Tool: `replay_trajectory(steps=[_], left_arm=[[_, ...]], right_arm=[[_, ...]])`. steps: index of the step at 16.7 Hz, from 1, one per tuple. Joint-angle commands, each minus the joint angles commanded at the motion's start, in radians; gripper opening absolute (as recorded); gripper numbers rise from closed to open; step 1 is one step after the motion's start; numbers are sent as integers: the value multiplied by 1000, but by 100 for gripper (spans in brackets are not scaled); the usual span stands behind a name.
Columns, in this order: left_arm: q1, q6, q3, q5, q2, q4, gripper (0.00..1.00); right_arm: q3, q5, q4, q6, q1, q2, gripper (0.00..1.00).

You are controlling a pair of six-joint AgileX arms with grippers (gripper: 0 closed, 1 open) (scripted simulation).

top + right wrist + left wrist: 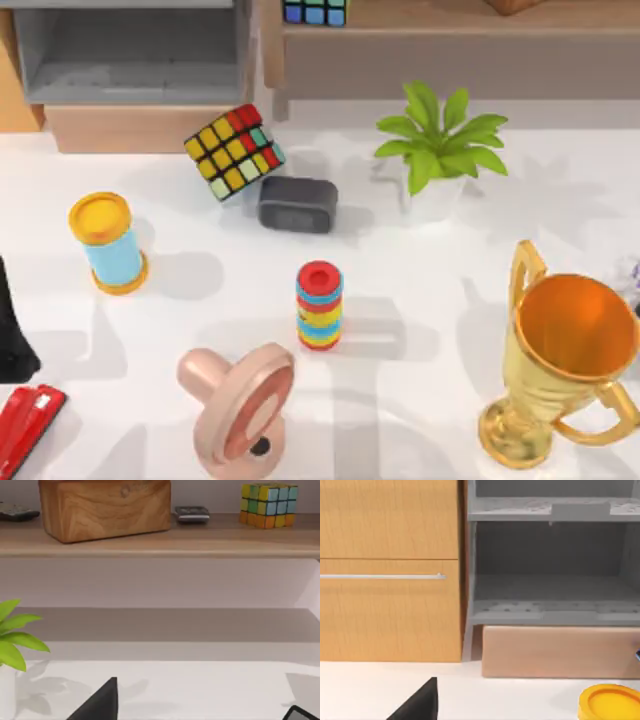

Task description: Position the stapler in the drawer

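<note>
Top view puts the stapler at the worktop's near-left corner, well apart from the open drawer at far left. Whether my left pincer just beyond the stapler is spread, I cannot tell.

The small flat red stapler at the table's 8 o'clock looks like glossy plastic. The wide grey-walled drawer at 11 o'clock is matt, fronted by smooth light tan wood.
</note>
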Motion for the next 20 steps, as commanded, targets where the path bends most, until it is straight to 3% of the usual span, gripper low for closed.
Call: replay_trajectory(steps=[4,8,13,20], left_arm=[[2,20,11,10,29,13,100],[21,137,83,60,200,92,100],[85,400,256,149,575,281,100],[220,881,591,287,1257,640,100]], right_arm=[[0,0,0,0,0,0,100],[0,0,0,0,0,0,100],[0,0,0,0,0,0,100],[0,0,0,0,0,0,100]])
